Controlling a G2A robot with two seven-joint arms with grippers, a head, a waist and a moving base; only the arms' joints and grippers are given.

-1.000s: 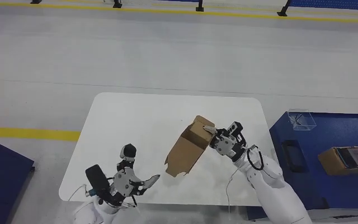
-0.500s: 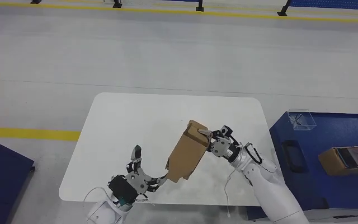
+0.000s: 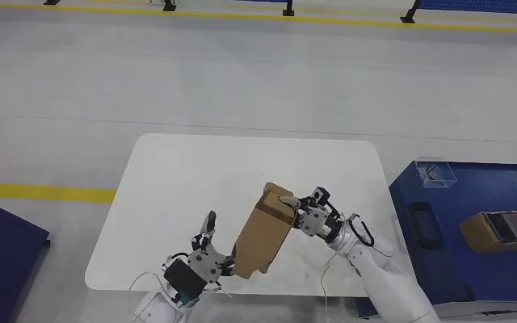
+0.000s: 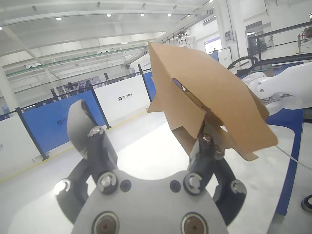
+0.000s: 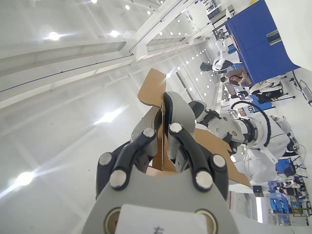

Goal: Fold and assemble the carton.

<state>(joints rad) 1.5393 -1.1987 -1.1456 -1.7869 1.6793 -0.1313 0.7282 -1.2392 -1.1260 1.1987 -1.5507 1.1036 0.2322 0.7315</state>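
– Two things have altered within the last second. The left end effector (image 3: pixel 220 241) has been brought from the near left corner of the counter (image 3: pixel 161 178) across to the carton (image 3: pixel 262 230). The carton itself has been drawn towards the near edge and tipped more steeply.

– How is the carton held?

– An upper panel is pinched by the right end effector (image 3: pixel 296 203), which is closed on the cardboard edge. The carton is hung slantwise over the near middle of the counter, flapped end lowest. That end is held clear of the counter.

– And the left one?

– It is spread wide and nothing is gripped by it. One finger (image 4: pixel 206 147) is set against the loose lower flaps (image 4: pixel 185 132), and the other is held well apart from the cardboard.

– What is meant by that for the task?

– The bottom is judged not yet folded, since the flaps are seen splayed. With the body steadied from above, a flap can probably be pushed inward next. Crushing of the cardboard, or a slip from the pinch, is the risk to be watched.
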